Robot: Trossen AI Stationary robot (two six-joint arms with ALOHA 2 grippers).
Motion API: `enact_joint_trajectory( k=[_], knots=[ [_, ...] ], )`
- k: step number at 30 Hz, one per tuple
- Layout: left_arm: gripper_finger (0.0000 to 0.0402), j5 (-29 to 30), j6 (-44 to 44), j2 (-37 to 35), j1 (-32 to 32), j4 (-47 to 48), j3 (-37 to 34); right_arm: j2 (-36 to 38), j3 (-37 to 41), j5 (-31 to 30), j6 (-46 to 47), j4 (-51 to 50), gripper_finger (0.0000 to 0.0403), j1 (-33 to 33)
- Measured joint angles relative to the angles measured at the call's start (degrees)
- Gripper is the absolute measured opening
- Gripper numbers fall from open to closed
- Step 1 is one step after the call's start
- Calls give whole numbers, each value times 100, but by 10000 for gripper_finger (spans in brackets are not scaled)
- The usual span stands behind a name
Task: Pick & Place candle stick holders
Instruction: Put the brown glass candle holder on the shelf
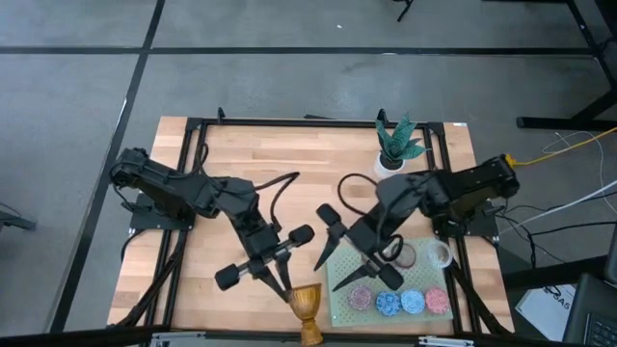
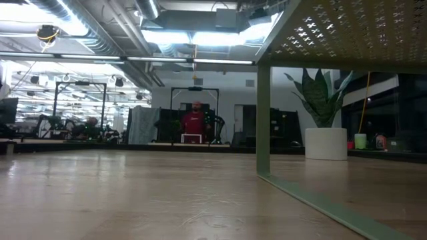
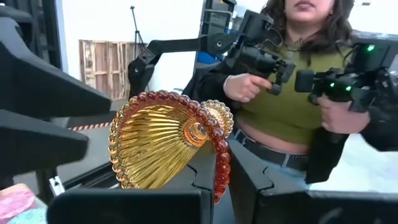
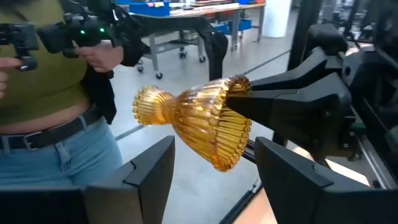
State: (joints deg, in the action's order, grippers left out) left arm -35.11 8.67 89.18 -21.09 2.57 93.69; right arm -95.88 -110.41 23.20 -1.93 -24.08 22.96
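An amber ribbed glass candle stick holder [image 1: 308, 306] with a beaded rim is held over the table's near edge, left of the pale green mat [image 1: 344, 275]. My left gripper [image 1: 286, 287] is shut on it; the holder also shows in the left wrist view [image 3: 155, 146] and the right wrist view [image 4: 193, 115]. My right gripper [image 1: 349, 258] is open and empty above the mat's left part. On the mat stand a pink holder [image 1: 360, 299], two blue ones [image 1: 387, 305], another pink one [image 1: 437, 301], a brown one [image 1: 405, 255] and a clear one [image 1: 439, 253]. My left gripper holds the amber holder by its beaded rim [image 3: 219, 163], the cup wall pinched between the two fingers, one apparently inside the cup and one outside. The fingers point nearly level toward the table's near edge. The holder lies on its side, foot [image 4: 148, 104] away from the fingers, lifted clear.
A white pot with a green plant [image 1: 395, 154] stands at the far right of the table and shows in the low view [image 2: 325, 143]. A person [image 3: 298, 93] with hand controllers stands beyond the table's near edge. The mat's edge crosses the low view [image 2: 263, 120].
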Motion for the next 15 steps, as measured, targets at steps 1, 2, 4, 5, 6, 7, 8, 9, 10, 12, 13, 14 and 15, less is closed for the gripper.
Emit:
enact_joint_trajectory(
  k=[1, 2, 4, 5, 6, 7, 8, 9, 10, 12, 13, 14, 15],
  knots=[
    [17, -5, 25, 13, -3, -35, 0, -36, 2, 107, 1, 69, 226, 0],
    [17, -5, 31, 14, -3, -38, 0, -69, 2, 210, 1, 165, 226, 0],
    [17, 4, -20, 14, 10, -81, 0, -133, 2, 367, 7, 273, 226, 2],
    [17, 8, -93, 14, 23, -146, 0, -174, 2, 438, 15, 318, 226, 2],
    [17, -8, -118, 14, 23, -164, 0, -208, 2, 453, -2, 382, 226, 4],
    [17, -43, -171, 9, 21, -150, 0, -214, 2, 492, 2, 435, 226, 2],
    [17, -27, -219, 11, 18, -198, 0, -214, 2, 504, 2, 483, 224, 2],
    [17, -20, -225, 11, 17, -210, 0, -214, 2, 536, 1, 526, 222, 2],
    [17, -12, -228, 11, 14, -221, 0, -212, 0, 542, -2, 560, 218, 2],
    [17, -8, -262, 11, 14, -239, 0, -210, 0, 534, -1, 593, 208, 2],
    [17, 5, -307, 11, 13, -243, 0, -210, 0, 536, 0, 621, 202, 2],
    [17, 3, -365, 11, 12, -241, 0, -210, 0, 537, 0, 640, 196, 2],
    [17, -3, -413, 11, 12, -242, 0, -210, 0, 537, 0, 668, 189, 2]
  ],
)
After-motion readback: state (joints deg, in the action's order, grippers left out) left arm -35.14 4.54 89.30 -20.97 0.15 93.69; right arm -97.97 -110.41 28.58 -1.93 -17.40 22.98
